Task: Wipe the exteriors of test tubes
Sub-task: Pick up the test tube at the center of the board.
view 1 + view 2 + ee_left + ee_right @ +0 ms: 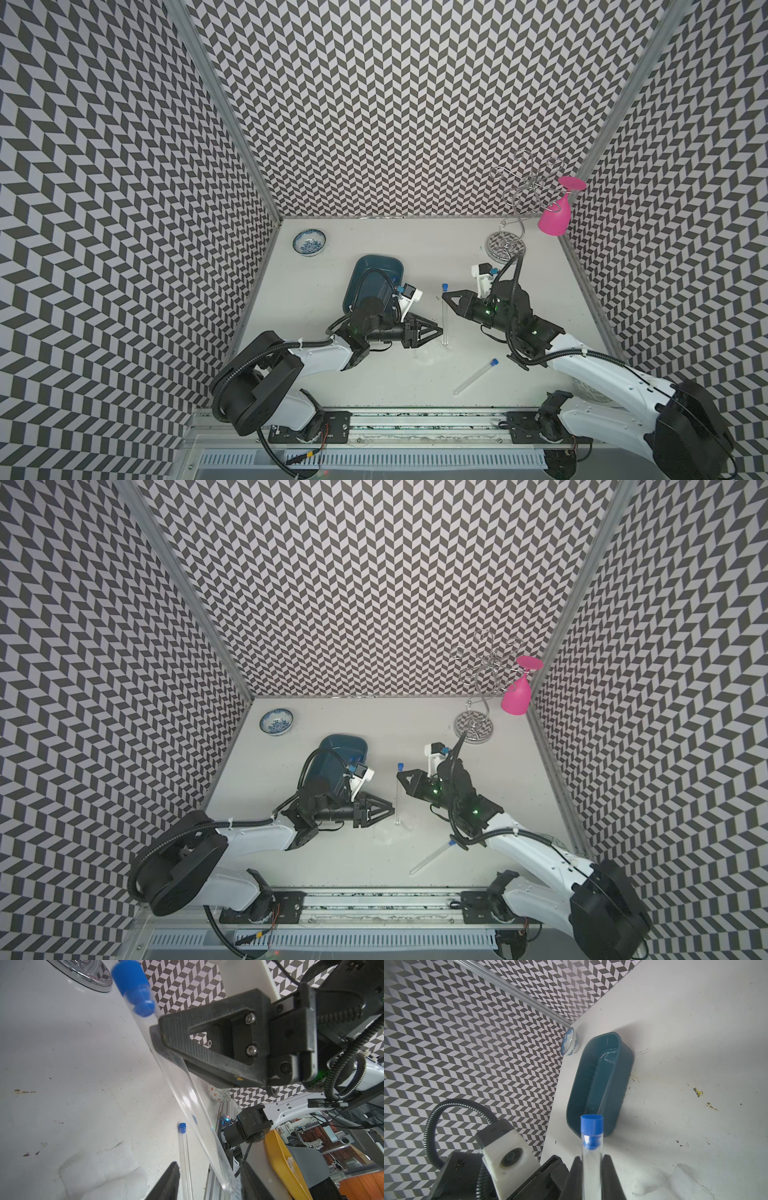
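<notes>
Wiping of the test tube (445, 320) is judged the step in hand: it is held off the bench (316, 357) beside the teal tub (626, 1072), clamped under its blue cap (591, 1124) by the right end effector (446, 296), long axis roughly along the tub's length, cap toward the tub's far end. The left end effector (439, 332) is seen partly open and empty at the rounded end; next, it must close on the glass there and the right one let go, handing the tube over.
</notes>
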Controlling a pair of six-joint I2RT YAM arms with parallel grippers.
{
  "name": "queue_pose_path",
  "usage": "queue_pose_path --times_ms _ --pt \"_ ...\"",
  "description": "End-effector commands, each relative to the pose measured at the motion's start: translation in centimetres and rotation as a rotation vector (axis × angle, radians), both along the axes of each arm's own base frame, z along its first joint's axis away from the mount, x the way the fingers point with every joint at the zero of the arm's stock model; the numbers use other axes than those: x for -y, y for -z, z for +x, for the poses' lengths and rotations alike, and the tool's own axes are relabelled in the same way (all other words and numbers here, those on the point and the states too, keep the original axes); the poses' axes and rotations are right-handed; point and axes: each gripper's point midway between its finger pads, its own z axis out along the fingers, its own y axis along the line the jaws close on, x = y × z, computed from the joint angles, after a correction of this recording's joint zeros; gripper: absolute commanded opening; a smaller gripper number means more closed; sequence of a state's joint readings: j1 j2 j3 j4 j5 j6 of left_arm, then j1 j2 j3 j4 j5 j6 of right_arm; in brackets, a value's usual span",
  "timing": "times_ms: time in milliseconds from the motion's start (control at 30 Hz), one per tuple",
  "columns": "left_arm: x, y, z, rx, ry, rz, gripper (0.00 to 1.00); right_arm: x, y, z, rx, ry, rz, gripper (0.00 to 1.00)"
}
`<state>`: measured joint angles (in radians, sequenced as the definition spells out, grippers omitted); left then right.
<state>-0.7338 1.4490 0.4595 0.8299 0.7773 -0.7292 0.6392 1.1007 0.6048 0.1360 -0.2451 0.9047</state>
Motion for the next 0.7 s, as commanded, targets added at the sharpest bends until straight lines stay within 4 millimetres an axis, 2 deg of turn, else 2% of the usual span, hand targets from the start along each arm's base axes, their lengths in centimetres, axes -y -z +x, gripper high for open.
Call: queue_pose_path --times_ms 0,267,400,667 --pt "1.0 -2.6 -0.1 0.025 0.039 -0.096 0.45 -0.8 -3.3 0.0 0.096 -0.027 0.075 0.11" --pt "1.9 -3.0 -0.4 -0.005 0.077 -0.144 0.37 -0.9 -3.7 -0.1 0.117 -0.034 0.08 0.11" --pt "2.3 -2.9 -0.6 -0.013 0.089 -0.147 0.28 -0.8 -3.9 -0.1 0.126 -0.026 0.085 0.11" --pt "2.4 -2.8 -1.1 -0.027 0.096 -0.15 0.18 -0.3 -4.9 -0.1 0.166 -0.006 0.102 0.11"
